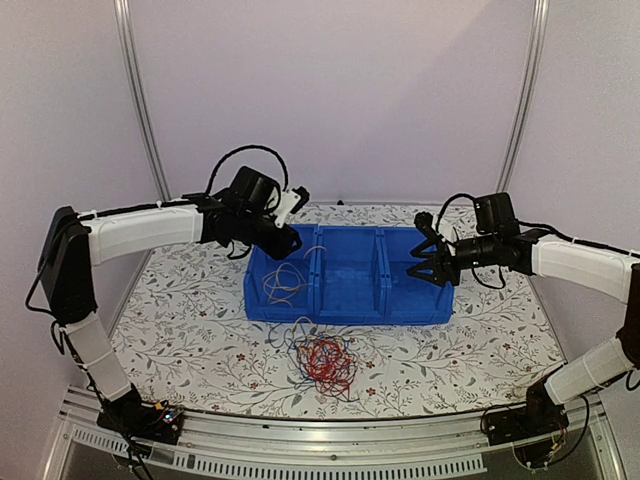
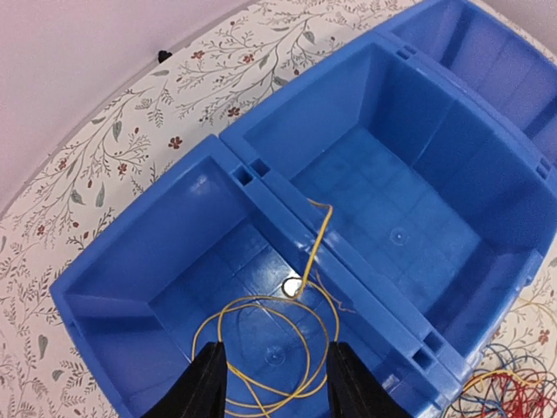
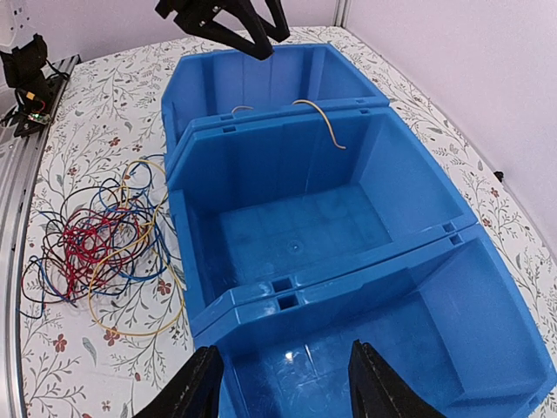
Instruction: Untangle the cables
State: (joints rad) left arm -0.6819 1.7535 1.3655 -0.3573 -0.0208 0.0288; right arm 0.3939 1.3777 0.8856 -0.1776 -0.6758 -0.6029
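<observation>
Blue bin (image 1: 350,312) with 3 compartments sits on the floral table (image 1: 190,330). Left gripper (image 2: 277,383) hovers over the left compartment, fingers parted, nothing between them — 1 yellow cable (image 2: 315,248) lies coiled on the floor below, its end draped over the divider (image 2: 270,187) into the middle compartment. Right gripper (image 3: 283,383) hangs over the right compartment, wide and empty. Red, blue and yellow tangle (image 1: 325,360) lies on the table just in front of the bin — apart from both grippers.
</observation>
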